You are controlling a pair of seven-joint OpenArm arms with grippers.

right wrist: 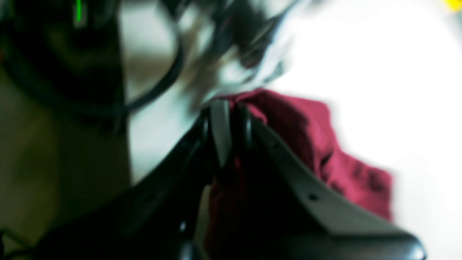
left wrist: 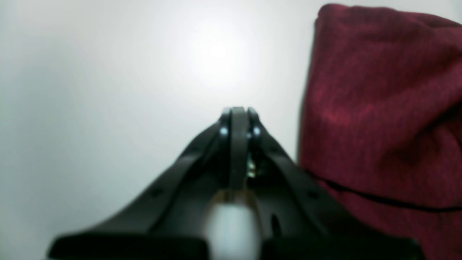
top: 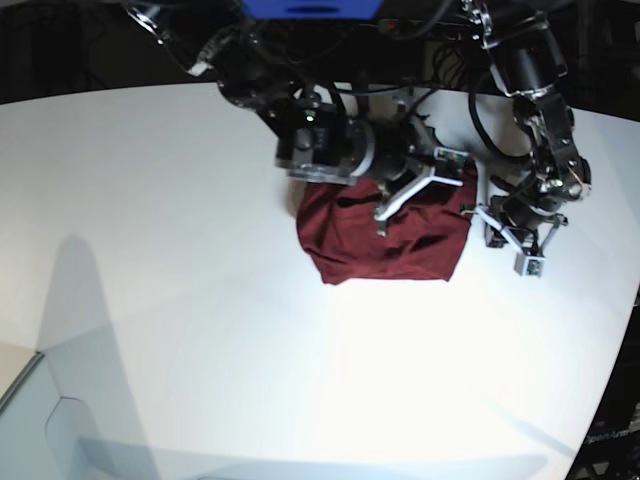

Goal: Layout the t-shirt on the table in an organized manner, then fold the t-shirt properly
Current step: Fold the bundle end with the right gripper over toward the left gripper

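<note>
the t-shirt [top: 385, 235] lies rumpled on the desk [top: 180, 300], partly lifted. the right pincer [right wrist: 231, 108] pinches its edge; the left pincer [left wrist: 238, 115], closed and empty, sits just beside the shirt. the shirt is still being laid out, not yet folded; next, release.

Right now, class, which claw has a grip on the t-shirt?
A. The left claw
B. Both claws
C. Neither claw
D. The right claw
D: the right claw is shut on a bunched fold of the t-shirt, while the left claw is shut on nothing beside the cloth, over the bare table.
</note>
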